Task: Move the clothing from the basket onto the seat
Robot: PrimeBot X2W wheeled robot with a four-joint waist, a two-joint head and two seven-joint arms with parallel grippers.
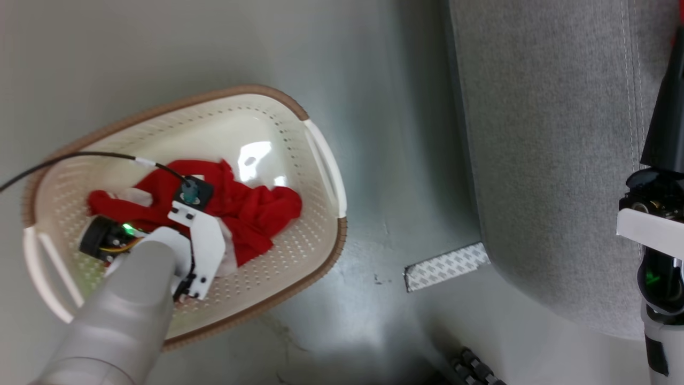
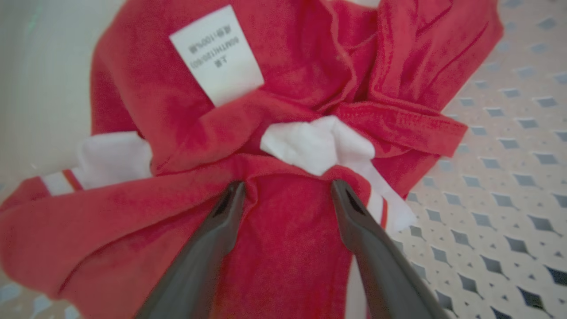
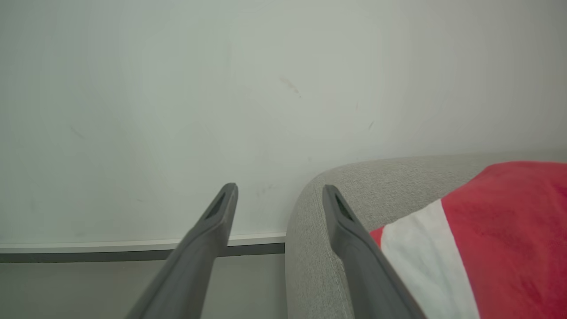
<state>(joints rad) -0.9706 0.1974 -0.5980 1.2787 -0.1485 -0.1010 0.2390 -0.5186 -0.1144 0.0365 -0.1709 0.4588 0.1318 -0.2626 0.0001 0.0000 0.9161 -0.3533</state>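
Observation:
The basket (image 1: pixel 320 160) stands on the floor at the left of the head view, with red and white clothing (image 1: pixel 251 211) crumpled in its bottom. My left arm (image 1: pixel 155 267) reaches down into it. In the left wrist view my left gripper (image 2: pixel 288 190) is open, both fingertips pressed against the red clothing (image 2: pixel 310 71) near a white label. The grey seat (image 1: pixel 545 160) fills the right side. My right gripper (image 3: pixel 279 192) is open and holds nothing, hovering at the seat's rounded corner (image 3: pixel 398 186). A red garment with a white stripe (image 3: pixel 509 230) lies on the seat beside it.
A patterned strip of tape (image 1: pixel 446 266) lies on the floor between basket and seat. A black cable (image 1: pixel 80 156) runs over the basket's rim to my left wrist. A dark ribbed object (image 1: pixel 475 369) sits at the bottom edge. A pale wall with baseboard (image 3: pixel 133 246) stands beyond the seat.

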